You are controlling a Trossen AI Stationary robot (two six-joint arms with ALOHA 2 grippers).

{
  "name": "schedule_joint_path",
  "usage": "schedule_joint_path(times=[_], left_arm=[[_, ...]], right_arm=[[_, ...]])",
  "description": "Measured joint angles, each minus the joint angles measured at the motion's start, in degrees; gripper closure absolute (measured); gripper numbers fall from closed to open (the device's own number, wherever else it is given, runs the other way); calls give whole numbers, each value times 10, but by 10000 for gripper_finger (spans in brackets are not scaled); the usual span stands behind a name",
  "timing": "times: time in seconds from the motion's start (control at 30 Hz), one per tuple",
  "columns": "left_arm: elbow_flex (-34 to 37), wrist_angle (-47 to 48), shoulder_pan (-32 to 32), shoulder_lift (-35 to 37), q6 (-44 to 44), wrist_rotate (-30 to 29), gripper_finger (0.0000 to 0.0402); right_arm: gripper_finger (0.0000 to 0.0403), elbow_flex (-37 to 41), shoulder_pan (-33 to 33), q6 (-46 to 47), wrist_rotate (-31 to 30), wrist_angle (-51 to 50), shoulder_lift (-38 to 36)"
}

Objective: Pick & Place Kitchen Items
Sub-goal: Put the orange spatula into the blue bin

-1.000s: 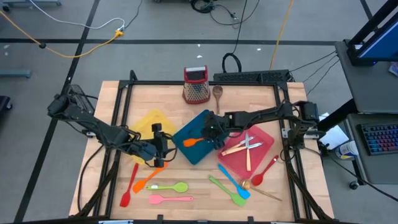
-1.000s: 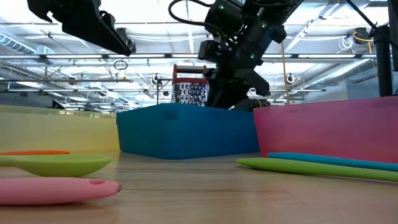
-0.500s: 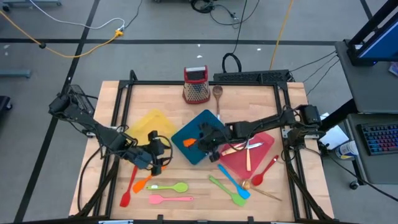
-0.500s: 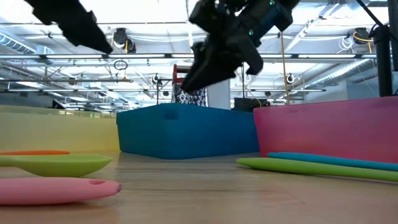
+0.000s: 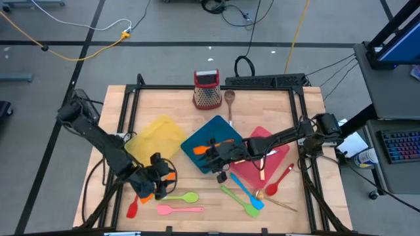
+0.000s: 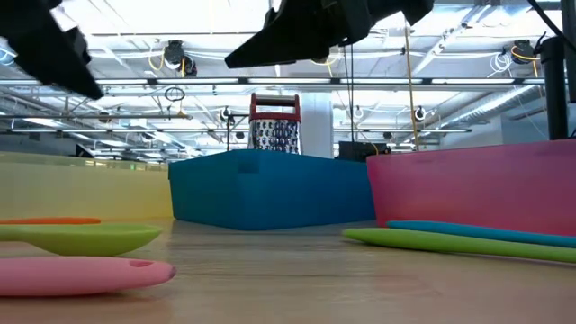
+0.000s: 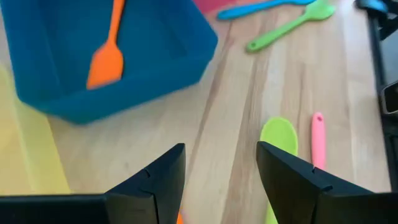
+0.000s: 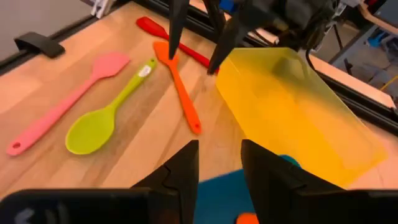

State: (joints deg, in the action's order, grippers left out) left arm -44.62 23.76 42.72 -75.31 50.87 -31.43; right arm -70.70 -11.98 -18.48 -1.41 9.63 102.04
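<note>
The open, empty left gripper [image 5: 157, 187] has descended over the orange spatula [image 5: 156, 191]; right gripper [image 5: 211, 156], half-open and empty, has withdrawn from the teal tray [image 5: 211, 134].

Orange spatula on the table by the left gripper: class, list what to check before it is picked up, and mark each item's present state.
1. Left gripper open: ok.
2. It hangs over the orange spatula: ok.
3. Fingers straddle the blade: cannot tell.
4. Red spatula clear of it: not ok, it lies close beside.
5. Right gripper out of the way, empty, over the teal tray: ok.
</note>
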Motion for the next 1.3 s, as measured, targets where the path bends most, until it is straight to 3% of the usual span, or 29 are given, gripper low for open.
schedule_joint_path(times=[0.4,0.63,0.83,1.3], left_arm=[[0,27,25,-68,163,135,199],[0,101,34,-68,254,171,199],[0,108,36,-68,291,201,199],[0,108,38,-68,323,267,199]], right_arm=[[293,0,-5,44,0,0,0],[293,0,-5,44,0,0,0],[293,11,-5,43,0,8,0],[293,117,-5,43,0,216,0]])
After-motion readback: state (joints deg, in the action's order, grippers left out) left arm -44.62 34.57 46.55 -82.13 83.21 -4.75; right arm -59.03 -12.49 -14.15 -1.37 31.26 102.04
